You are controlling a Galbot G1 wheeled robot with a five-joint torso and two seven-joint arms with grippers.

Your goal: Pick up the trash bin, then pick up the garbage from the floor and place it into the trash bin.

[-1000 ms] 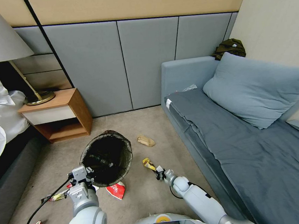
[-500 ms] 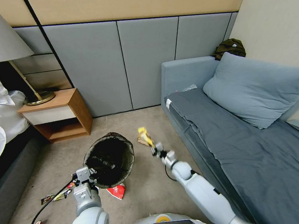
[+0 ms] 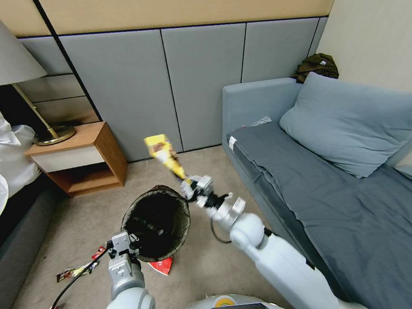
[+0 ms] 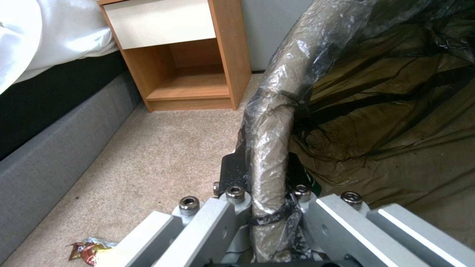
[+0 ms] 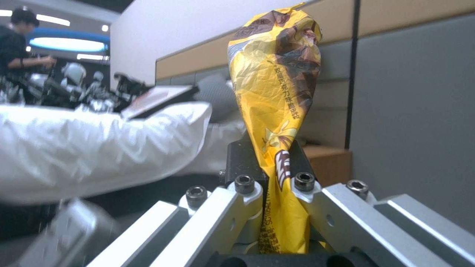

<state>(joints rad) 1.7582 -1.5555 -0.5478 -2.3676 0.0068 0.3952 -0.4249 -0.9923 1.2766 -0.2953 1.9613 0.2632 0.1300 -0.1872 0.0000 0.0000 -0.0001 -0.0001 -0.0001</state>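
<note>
Crinkled yellow snack packet (image 3: 163,154), printed with brown, is pinched at its lower end by the closed fingers of the right gripper (image 3: 188,184) and held upright above the trash bin (image 3: 157,222). The bin's bag-covered rim is clamped by the left gripper (image 3: 123,242), above the carpet (image 3: 201,265).

right gripper (image 5: 269,174): jaws clamped on lower end of the packet
yellow snack packet (image 5: 277,74): crinkled, brown print, stands upright out of the jaws
white bedding (image 5: 94,155): beside packet, behind
grey wall panels (image 5: 410,111): background, tan band above
</note>
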